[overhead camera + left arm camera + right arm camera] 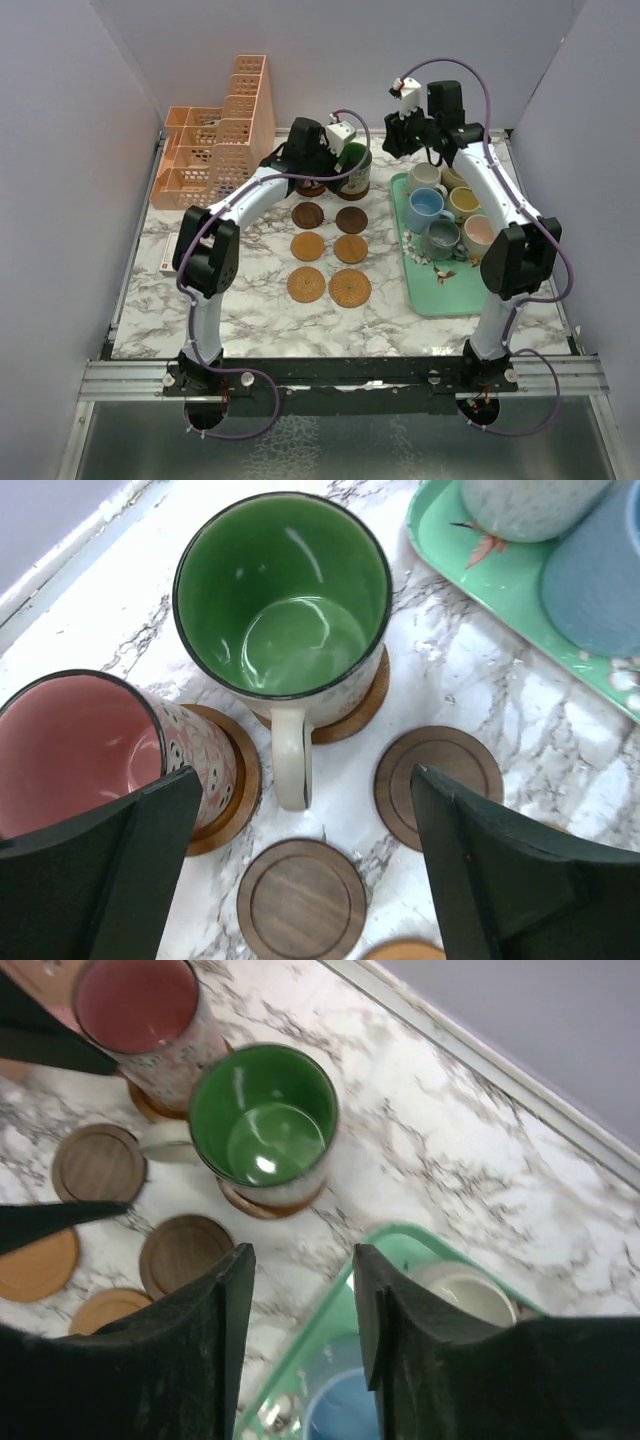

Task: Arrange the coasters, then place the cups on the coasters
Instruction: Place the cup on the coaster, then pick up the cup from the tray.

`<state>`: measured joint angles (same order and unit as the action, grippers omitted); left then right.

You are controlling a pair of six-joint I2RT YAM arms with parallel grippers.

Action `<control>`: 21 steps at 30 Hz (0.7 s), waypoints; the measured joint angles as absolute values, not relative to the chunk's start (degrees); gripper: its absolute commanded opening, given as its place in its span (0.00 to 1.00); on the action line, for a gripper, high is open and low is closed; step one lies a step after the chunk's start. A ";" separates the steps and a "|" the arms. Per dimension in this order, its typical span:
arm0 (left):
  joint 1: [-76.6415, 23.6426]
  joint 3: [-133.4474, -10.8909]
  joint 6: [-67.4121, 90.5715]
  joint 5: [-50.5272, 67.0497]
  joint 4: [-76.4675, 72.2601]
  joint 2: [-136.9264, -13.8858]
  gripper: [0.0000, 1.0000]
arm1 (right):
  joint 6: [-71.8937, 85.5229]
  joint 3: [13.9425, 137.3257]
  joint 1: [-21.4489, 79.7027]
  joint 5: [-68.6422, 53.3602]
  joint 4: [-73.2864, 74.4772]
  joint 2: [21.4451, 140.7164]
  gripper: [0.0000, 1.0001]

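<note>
A green-lined cup [283, 590] stands on a coaster [355, 715], its handle toward my left gripper [305, 780]. That gripper hangs open above it, holding nothing. A pink-lined cup [75, 750] sits on another coaster [238, 780] beside it. Bare dark coasters [300, 900] [440, 775] lie in front. From above, several empty coasters [308, 246] form two columns mid-table. My right gripper [302, 1255] is open and empty above the back-left corner of the tray [330, 1320], over a blue cup [345, 1420] and a cream cup [465, 1295]. Several cups [428, 208] stand on the tray.
A peach lattice organiser [215, 140] stands at the back left. The mint-green tray [440, 295] lies along the right side. Purple walls close in the marble table on the left, back and right. Both arms reach toward the back of the table.
</note>
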<state>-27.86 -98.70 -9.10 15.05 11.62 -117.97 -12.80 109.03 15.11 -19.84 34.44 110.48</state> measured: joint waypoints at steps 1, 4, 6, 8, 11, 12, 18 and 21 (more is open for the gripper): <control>-27.86 -97.84 -9.10 15.27 11.64 -116.40 0.95 | -13.19 107.70 14.17 -19.25 34.65 109.21 0.56; -27.88 -95.72 -9.47 15.81 11.77 -112.57 0.99 | -14.04 103.94 11.38 -18.13 35.55 106.28 0.62; -27.88 -94.45 -10.09 16.01 12.21 -110.00 0.99 | -15.16 101.19 8.88 -17.21 36.56 104.36 0.62; -27.88 -93.58 -11.25 16.10 12.93 -107.85 0.99 | -16.23 99.13 6.74 -16.60 37.85 102.87 0.62; -27.88 -92.36 -13.04 16.19 14.70 -105.43 0.99 | -18.39 95.90 2.98 -15.64 40.49 100.60 0.62; -27.86 -91.68 -13.91 16.29 15.35 -104.60 0.99 | -19.46 94.13 1.48 -15.22 41.10 99.46 0.61; -27.88 -85.60 -19.27 18.02 19.51 -99.11 0.99 | -24.05 83.72 -2.09 -14.22 44.84 92.31 0.59; -27.92 -82.46 -21.67 19.25 21.56 -96.38 0.99 | -25.87 79.05 -1.87 -14.20 46.52 88.71 0.59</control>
